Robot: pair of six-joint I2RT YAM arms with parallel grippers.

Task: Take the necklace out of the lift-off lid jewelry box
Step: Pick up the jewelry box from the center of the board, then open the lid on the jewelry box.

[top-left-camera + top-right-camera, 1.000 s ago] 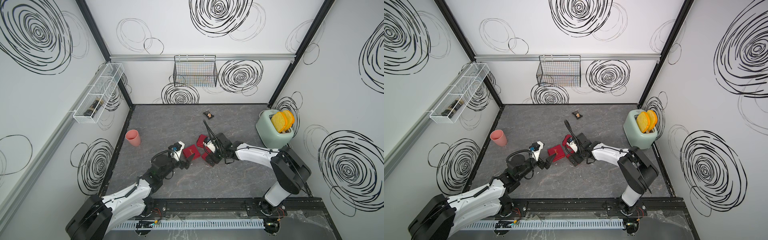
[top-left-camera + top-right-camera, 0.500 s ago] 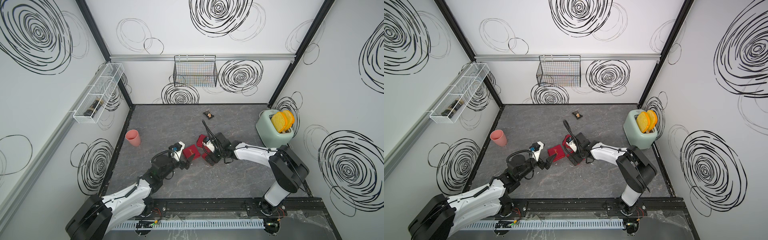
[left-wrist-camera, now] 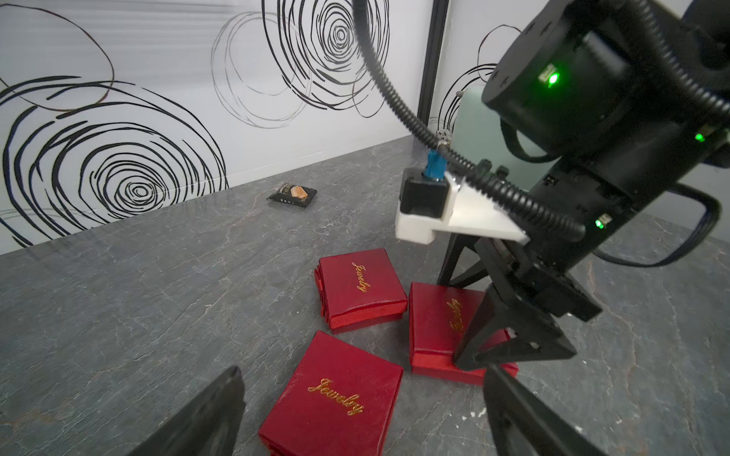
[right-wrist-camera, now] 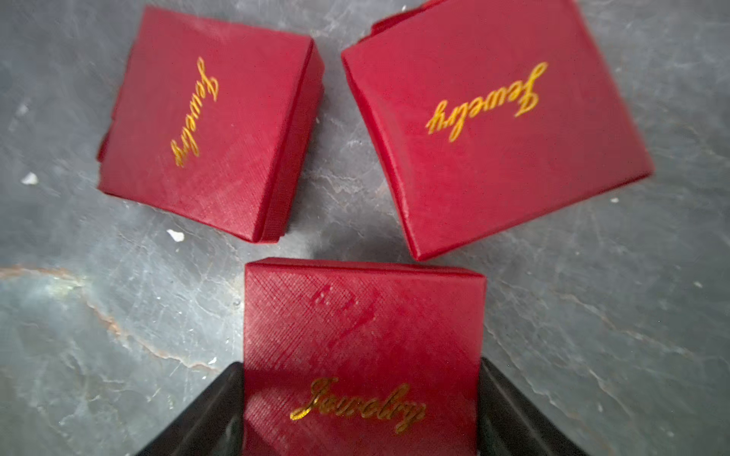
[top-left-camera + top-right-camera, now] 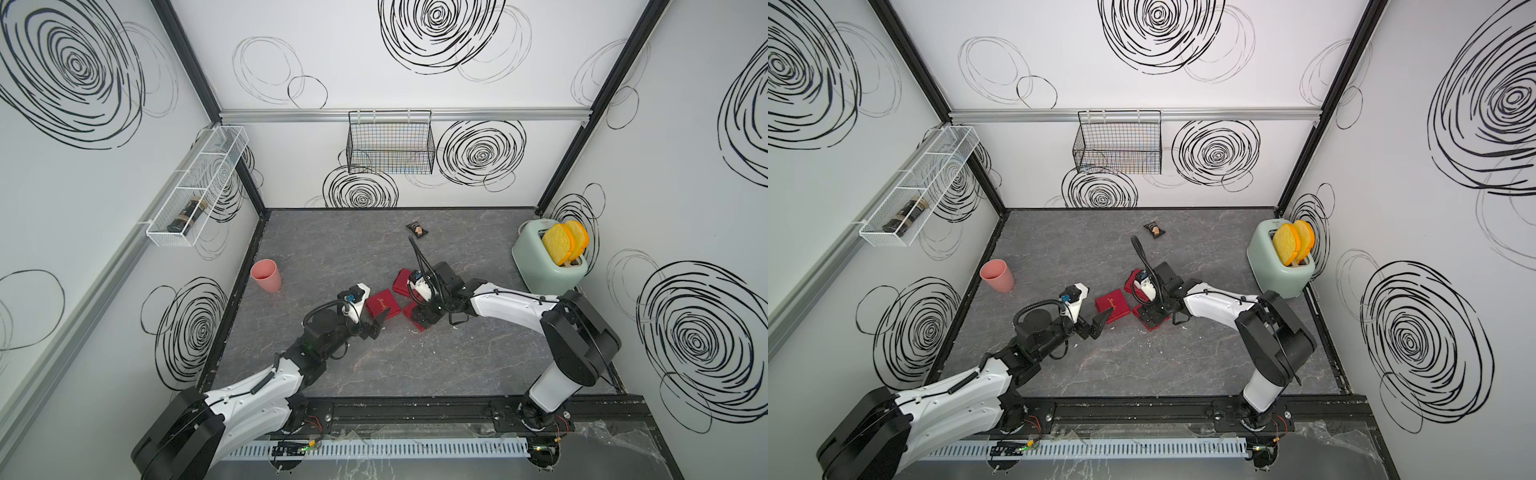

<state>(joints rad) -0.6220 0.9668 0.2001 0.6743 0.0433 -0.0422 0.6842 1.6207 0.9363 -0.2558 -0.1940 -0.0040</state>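
Note:
Three shut red jewelry boxes with gold lettering lie mid-table. My right gripper point(image 5: 422, 318) point(image 4: 359, 363) points down over the nearest one point(image 4: 363, 316) point(image 3: 438, 327), with a black finger pressed against each side of it. The box point(image 5: 383, 305) point(image 3: 335, 398) to its left lies just ahead of my left gripper point(image 5: 376, 326) point(image 3: 362, 371), whose fingers point(image 3: 213, 410) stand wide open and touch nothing. The third box point(image 5: 402, 282) point(image 3: 361, 288) is farther back. The necklace is hidden.
A pink cup point(image 5: 266, 276) stands at the left edge. At the right wall is a mint toaster point(image 5: 548, 266) holding yellow slices. A small dark packet point(image 5: 417, 228) lies toward the back. A wire basket point(image 5: 390, 145) and a white rack point(image 5: 195, 195) hang on the walls.
My right gripper's fingers have drawn in against the sides of the box under it. The left arm has stayed still.

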